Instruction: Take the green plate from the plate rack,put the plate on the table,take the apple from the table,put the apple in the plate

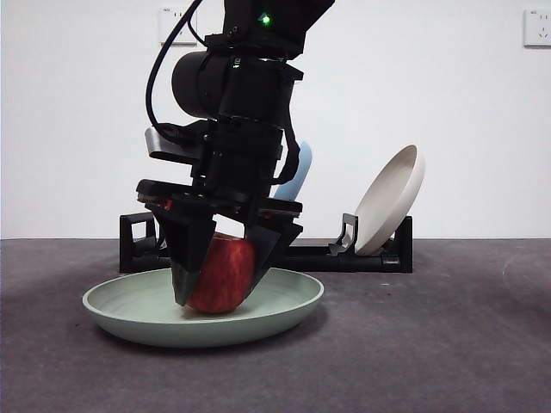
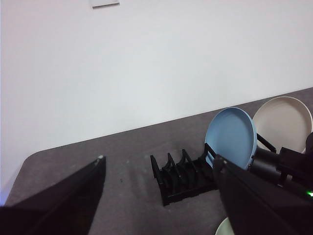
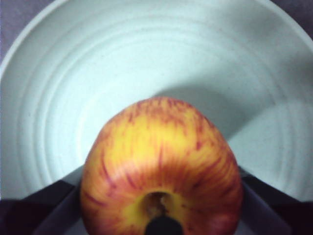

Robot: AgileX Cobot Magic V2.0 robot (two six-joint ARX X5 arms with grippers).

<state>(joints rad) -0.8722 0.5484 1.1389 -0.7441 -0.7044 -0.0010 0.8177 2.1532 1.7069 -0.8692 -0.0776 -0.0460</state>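
The red, yellow-streaked apple (image 1: 225, 275) (image 3: 161, 166) sits inside the pale green plate (image 1: 129, 314) (image 3: 73, 73), which lies flat on the dark grey table (image 1: 430, 344) in front of the plate rack (image 1: 344, 256) (image 2: 181, 178). My right gripper (image 1: 222, 288) (image 3: 159, 205) reaches down from above, its two black jaws pressed against the apple's sides, shut on it. The apple's underside appears to touch the plate. My left gripper (image 2: 159, 159) hangs open and holds nothing, high off to the side, looking toward the rack.
A light blue plate (image 1: 299, 172) (image 2: 230, 137) and a cream-white plate (image 1: 392, 202) (image 2: 283, 122) lean in the black rack behind the green plate. A white wall with outlets (image 1: 538, 27) closes the far side.
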